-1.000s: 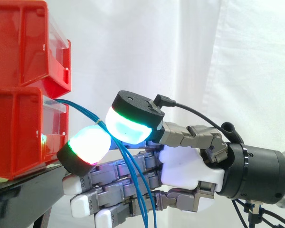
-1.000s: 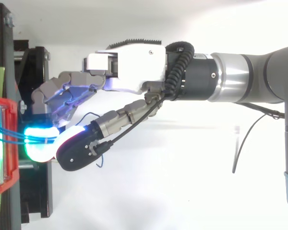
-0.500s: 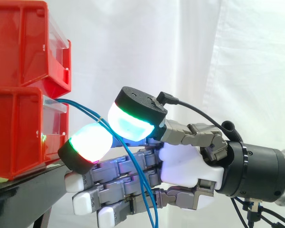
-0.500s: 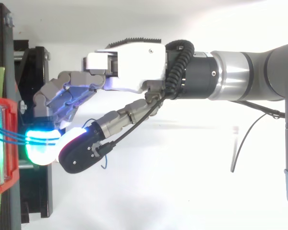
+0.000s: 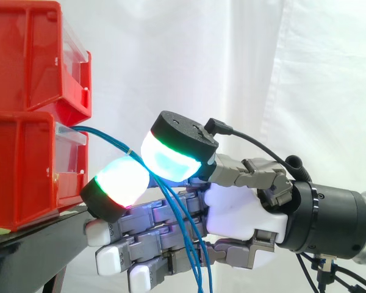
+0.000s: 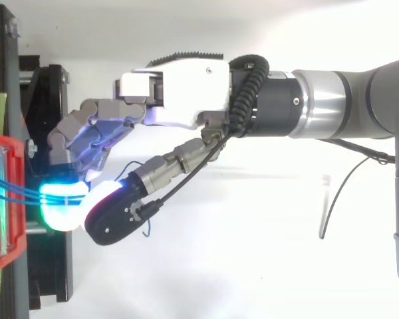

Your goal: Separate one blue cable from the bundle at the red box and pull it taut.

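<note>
We see the hand (image 5: 244,215) pinching the blue cables (image 5: 104,135) between glowing pads (image 5: 169,160) just beside the lower red box (image 5: 24,168), the slack hanging below, a black stand (image 5: 21,251) beneath the box, a white curtain (image 5: 293,73) behind.

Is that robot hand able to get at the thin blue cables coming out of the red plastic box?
It looks so: the robot hand has the thin blue cables pinched between its glowing pads just off the red plastic box, and nothing stands between.
</note>
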You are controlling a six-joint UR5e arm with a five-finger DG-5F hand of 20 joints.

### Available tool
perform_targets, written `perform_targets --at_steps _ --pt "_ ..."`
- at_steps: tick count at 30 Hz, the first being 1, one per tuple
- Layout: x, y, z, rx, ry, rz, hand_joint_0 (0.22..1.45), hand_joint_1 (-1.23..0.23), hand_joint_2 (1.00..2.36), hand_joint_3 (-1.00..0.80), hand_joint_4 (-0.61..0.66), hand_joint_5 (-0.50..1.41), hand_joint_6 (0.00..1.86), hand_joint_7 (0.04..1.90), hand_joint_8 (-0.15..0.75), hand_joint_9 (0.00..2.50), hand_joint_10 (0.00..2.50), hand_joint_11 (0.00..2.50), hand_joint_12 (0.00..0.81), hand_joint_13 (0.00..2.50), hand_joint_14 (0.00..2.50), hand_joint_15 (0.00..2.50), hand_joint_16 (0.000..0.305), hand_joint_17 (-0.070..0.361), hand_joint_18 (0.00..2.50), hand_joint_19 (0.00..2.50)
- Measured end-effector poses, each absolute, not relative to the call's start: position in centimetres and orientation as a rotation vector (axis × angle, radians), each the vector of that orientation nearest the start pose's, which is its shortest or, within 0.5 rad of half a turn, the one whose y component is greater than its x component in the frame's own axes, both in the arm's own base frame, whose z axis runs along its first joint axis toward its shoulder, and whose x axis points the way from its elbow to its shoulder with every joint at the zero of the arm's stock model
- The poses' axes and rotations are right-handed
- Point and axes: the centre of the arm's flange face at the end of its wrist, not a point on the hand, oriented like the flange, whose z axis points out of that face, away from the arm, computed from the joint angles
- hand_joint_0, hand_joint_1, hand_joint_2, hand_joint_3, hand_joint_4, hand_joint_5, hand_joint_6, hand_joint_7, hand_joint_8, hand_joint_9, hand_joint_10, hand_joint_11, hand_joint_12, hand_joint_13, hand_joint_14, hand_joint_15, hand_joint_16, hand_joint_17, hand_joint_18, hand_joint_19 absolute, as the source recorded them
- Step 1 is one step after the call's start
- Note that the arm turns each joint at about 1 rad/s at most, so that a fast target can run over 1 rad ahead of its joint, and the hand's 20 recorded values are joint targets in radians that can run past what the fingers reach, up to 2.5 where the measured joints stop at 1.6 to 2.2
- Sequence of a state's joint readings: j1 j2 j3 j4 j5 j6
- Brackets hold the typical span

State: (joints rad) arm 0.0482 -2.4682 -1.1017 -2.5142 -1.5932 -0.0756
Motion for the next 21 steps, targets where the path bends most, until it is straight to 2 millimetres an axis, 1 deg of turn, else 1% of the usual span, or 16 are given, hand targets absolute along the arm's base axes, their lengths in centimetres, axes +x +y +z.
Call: perform_targets --at_steps 5,14,21 --pt "81.21 -9.21 18.8 0.974 1.139 1.295 0.68 -0.8 1.01 -0.32 0.13 -0.22 0.93 0.83 0.323 0.61 0.01 0.59 0.381 0.73 0.02 0.47 0.053 0.119 0.72 0.64" --pt "81.24 -9.44 18.99 0.967 1.146 1.304 0.71 -0.8 1.0 -0.5 0.15 -0.21 0.93 0.84 0.333 0.66 0.01 0.66 0.387 0.77 0.02 0.47 0.053 0.12 0.78 0.62" --pt "81.32 -9.7 19.36 0.961 1.147 1.315 0.7 -0.82 1.0 -0.5 0.17 -0.2 0.94 0.86 0.342 0.71 0.02 0.71 0.386 0.79 0.02 0.49 0.053 0.119 0.82 0.63"
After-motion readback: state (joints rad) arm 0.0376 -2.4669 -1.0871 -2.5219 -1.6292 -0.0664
